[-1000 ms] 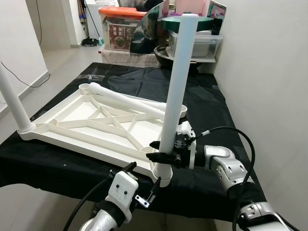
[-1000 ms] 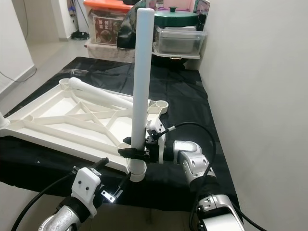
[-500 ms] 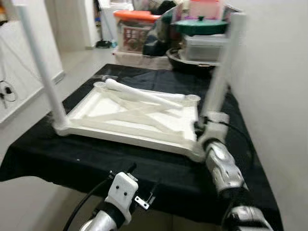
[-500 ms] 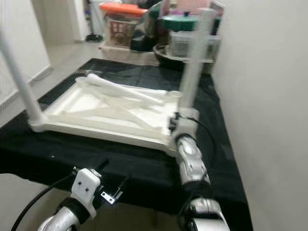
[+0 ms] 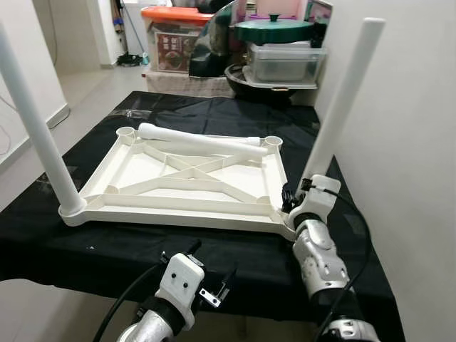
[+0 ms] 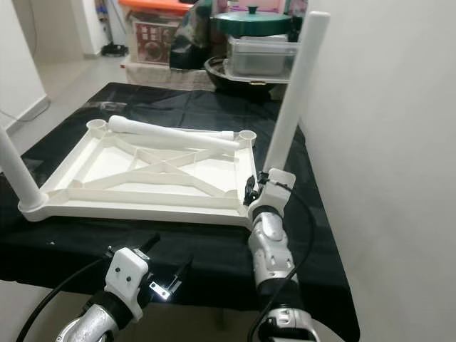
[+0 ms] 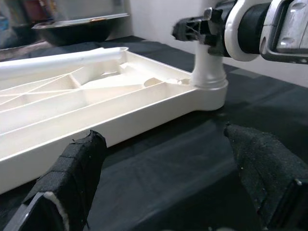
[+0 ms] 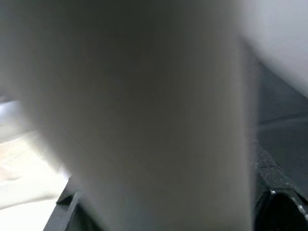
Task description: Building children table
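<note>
The white plastic tabletop (image 5: 178,187) lies upside down on the black-draped counter (image 5: 214,121), its ribbed underside up, with diagonal braces crossing in the middle and its long axis running across the robot's front. A round smooth white leg (image 5: 340,107) stands in the near right corner socket, its long axis leaning up and to the right toward the wall. A second leg (image 5: 35,125) stands in the near left socket, tilted slightly left. Two loose legs lie flat along the far edge of the tabletop, pointing left to right between the two empty far sockets.

The right end effector (image 5: 296,203) is closed on the base of the right leg, just above the socket; the right wrist view is too blurred to show more than a pale cylinder between the black fingers. The left end effector (image 7: 163,178) hangs above the near counter edge with its padded black fingers (image 7: 79,163) spread apart, holding nothing.

A second ago the right leg stood nearly upright and appeared nearer the middle of the view; now it leans, and the tabletop has turned, coming wholly into sight.
</note>
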### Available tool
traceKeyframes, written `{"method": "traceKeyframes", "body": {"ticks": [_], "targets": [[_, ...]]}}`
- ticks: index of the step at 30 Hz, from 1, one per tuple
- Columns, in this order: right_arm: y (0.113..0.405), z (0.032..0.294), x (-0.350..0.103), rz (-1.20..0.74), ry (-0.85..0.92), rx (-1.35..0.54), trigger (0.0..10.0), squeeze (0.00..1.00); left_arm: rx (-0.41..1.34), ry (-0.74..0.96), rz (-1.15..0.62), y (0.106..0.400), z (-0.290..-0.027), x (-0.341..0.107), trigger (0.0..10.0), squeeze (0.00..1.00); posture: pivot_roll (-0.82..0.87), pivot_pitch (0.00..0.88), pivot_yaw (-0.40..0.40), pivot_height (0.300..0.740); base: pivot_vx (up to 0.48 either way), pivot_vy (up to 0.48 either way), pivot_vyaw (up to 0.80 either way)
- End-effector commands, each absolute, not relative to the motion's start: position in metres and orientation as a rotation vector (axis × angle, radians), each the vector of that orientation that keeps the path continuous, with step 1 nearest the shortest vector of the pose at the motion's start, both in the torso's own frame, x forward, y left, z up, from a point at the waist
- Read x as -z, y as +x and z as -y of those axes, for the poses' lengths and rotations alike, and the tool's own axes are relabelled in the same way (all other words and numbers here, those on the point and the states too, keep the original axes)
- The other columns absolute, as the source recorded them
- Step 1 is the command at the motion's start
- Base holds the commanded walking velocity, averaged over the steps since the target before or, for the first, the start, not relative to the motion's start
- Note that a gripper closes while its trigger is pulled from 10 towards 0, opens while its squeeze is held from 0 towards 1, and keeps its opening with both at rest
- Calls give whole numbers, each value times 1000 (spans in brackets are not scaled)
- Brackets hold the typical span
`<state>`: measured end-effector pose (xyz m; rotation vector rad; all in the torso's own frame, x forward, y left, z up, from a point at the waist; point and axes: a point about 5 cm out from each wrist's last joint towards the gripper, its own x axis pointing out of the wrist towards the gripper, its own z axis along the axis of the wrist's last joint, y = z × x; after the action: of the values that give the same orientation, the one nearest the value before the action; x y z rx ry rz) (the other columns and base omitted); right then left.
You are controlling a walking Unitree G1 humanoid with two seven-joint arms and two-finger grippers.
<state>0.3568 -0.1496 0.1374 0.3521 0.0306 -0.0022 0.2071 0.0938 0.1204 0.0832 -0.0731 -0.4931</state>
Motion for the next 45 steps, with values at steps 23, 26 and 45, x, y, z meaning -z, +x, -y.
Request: {"method": "traceKeyframes", "body": {"ticks": [23,26,45], "targets": [[315,116,-151,-183,214,-1389,0,0,505,78,56,205,-93,-117,10000,0,123,0,-76,740,0,0,0],[327,111,-147,-172,161,-1268,0,0,505,78,55,205,-92,-117,10000,0,124,0,-79,740,0,0,0],[343,188,-126,-164,145,387,0,0,511,77,48,206,-92,-116,10000,0,106,0,-70,740,0,0,0]]}}
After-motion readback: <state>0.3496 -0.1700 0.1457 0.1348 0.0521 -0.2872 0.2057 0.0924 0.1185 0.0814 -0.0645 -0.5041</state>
